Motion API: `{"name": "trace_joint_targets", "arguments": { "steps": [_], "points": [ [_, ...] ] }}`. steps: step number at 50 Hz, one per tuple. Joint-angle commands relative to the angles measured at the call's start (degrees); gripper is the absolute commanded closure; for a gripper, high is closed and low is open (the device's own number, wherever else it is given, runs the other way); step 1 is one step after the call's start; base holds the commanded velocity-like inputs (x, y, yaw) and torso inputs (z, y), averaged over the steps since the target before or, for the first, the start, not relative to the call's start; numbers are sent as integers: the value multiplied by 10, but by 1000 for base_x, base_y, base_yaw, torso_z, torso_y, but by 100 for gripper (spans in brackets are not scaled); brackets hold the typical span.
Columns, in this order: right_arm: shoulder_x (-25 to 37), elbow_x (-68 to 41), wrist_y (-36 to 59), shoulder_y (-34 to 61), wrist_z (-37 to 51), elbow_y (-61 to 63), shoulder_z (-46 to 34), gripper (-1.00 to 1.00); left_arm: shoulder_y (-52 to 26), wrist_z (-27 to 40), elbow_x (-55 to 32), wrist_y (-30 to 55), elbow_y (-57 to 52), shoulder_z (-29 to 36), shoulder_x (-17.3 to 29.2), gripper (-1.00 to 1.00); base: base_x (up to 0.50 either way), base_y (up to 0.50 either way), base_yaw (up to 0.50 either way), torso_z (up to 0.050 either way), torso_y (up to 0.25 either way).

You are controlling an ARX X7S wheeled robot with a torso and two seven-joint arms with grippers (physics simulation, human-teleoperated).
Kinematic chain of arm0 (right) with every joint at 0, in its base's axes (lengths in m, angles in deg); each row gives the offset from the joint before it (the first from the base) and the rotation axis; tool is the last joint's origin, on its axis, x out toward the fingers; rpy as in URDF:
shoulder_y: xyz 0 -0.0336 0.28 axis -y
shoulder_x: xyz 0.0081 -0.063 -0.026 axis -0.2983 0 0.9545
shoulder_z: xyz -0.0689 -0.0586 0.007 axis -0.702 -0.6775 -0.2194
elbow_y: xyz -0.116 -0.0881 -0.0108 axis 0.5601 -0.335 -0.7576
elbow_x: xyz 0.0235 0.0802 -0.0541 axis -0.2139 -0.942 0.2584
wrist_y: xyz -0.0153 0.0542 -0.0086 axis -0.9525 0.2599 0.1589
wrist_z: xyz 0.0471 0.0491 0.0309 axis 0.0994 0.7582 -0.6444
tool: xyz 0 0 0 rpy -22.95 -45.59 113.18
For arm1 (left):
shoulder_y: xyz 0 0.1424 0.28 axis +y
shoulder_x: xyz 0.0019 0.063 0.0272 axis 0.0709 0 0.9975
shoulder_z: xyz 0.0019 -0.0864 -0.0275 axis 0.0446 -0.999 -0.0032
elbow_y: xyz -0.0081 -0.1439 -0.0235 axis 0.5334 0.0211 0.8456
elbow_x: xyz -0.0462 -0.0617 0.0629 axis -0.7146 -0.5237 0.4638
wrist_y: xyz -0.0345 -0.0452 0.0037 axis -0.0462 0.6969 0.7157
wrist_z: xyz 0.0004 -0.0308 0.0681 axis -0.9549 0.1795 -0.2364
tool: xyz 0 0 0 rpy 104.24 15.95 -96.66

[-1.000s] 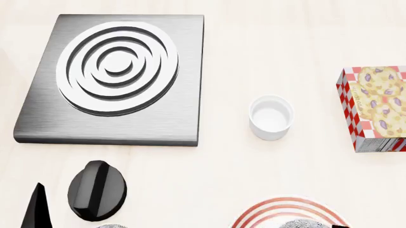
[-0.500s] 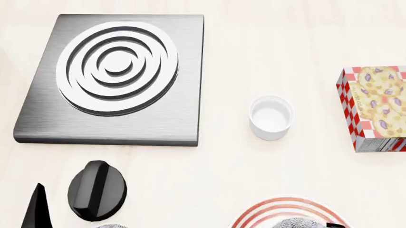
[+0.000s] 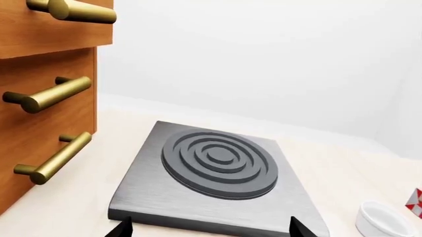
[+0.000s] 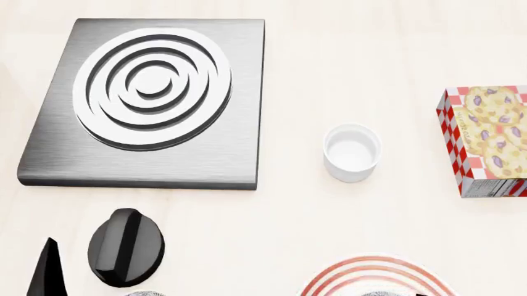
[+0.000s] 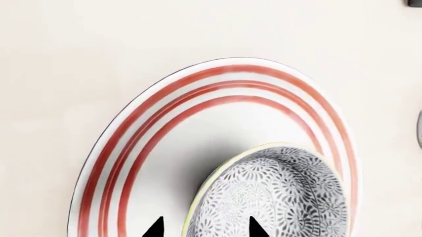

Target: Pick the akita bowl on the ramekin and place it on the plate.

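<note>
Where your right wrist camera looks down on the plate [image 5: 218, 148], you can see the akita bowl [image 5: 270, 197] over the plate's white centre, inside the red rings and off toward one side of them. The bowl is about level rather than tipped: its mouth faces up toward the camera, so its axis from foot to rim is near upright, and the patterned inside shows with a pale yellowish rim. Whether its foot touches the plate you cannot tell, though a soft shadow lies on the plate just beside it. The two dark tips of your right gripper [image 5: 203, 228] stand apart with the bowl's rim between them, one tip outside the wall and one over the inside; whether they press on it does not show. In the head view the plate [image 4: 374, 276] sits at the near edge of the counter [image 4: 371, 68], and the ramekin [image 4: 352, 152] stands upright and uncovered, well apart from the plate, between the stove plate [image 4: 148, 102] and the printed box [image 4: 485, 140]. Your left gripper [image 3: 207, 228] shows two tips set wide apart, nothing between them, near the stove plate beside the drawers [image 3: 46, 98].
</note>
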Motion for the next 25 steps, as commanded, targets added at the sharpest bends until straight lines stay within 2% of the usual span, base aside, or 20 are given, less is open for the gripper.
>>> {"name": "trace_joint_targets", "arguments": {
  "steps": [1,17,25],
  "points": [
    [-4,4,7,7,-4,2,-1,-100,1,1,-3,-2,-2,1,2,-100,0,0,0,0,0],
    [-14,3,10,8,2,22,7,-100,-1,3,-5,-1,-1,3,4,-100,0,0,0,0,0],
    [-10,98,57,23,-63,111,-38,-100,0,4,-5,-2,-3,5,5,-100,0,0,0,0,0]
  ]
}}
